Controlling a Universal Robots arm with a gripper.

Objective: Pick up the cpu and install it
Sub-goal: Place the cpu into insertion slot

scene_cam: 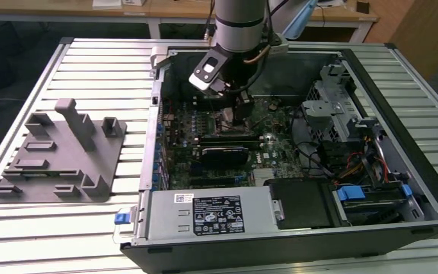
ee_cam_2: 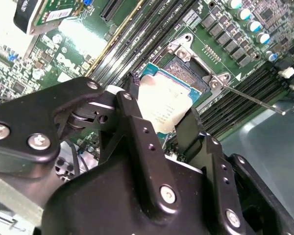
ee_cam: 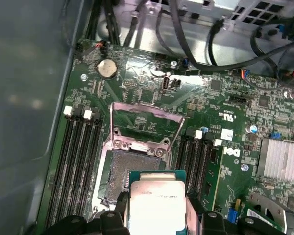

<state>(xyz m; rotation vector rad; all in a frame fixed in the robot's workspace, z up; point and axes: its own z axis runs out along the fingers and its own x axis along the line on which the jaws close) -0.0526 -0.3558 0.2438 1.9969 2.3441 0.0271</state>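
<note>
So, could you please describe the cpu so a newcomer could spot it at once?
Look inside the open case, at the green motherboard. Held by the gripper over the open socket is the cpu: a flat square, the only chip with a silvery top.

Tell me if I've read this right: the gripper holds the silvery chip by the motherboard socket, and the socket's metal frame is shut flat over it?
Not quite. The metal frame is swung open, clear of the socket, as the first wrist view shows. The rest holds: the gripper does hold the cpu by the socket.
</note>
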